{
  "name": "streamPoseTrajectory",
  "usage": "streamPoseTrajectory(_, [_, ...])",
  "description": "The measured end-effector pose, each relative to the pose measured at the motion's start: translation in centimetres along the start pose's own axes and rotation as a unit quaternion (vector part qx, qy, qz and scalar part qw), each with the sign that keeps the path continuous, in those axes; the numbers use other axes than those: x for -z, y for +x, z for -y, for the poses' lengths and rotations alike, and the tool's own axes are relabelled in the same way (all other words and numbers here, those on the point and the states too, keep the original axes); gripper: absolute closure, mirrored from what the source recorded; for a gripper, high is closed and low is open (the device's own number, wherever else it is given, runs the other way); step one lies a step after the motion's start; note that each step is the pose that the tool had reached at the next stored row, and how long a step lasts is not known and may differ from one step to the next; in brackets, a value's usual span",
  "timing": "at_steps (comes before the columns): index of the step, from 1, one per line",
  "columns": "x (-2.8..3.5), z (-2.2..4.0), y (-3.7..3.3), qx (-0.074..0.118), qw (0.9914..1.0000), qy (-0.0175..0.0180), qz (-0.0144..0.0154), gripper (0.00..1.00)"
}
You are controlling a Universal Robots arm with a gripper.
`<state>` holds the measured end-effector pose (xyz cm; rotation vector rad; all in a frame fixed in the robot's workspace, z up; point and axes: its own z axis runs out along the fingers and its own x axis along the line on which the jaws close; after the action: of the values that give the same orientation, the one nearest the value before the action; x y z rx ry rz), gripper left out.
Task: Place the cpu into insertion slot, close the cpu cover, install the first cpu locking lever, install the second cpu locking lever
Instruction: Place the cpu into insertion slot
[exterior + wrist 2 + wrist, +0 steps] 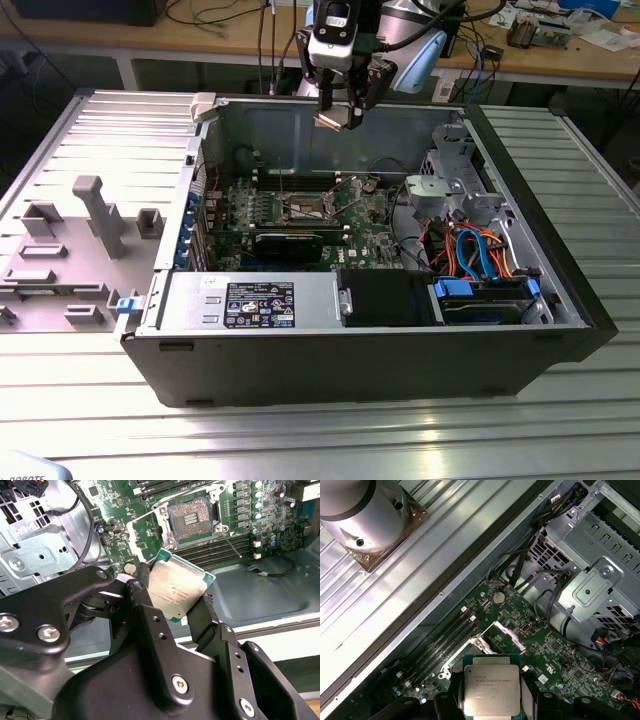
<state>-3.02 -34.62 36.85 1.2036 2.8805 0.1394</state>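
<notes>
My gripper (338,112), pinching the chip (180,587) by its edges, hangs upper middle in the exterior view, the bare socket (308,208) lying below, slightly toward the exterior view's left.

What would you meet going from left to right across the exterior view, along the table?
Grey moulded panel → insertion slot → metal drive cage. The gripper, shut on the cpu, overlaps the slot's span, so it is left out.
</notes>
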Motion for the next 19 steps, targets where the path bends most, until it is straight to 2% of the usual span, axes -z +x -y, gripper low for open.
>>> streamPoseTrajectory(5, [0.00,0.00,0.00,0.000,1.00000,0.0000,0.0000,0.46])
streamPoseTrajectory(9, [-0.01,0.00,0.00,-0.008,0.99997,-0.0002,0.0007,0.46])
streamPoseTrajectory(14, [-0.02,0.00,0.00,-0.035,0.99939,-0.0006,0.0031,0.46])
streamPoseTrajectory(19, [-0.04,0.00,0.00,-0.048,0.99883,-0.0010,0.0043,0.46])
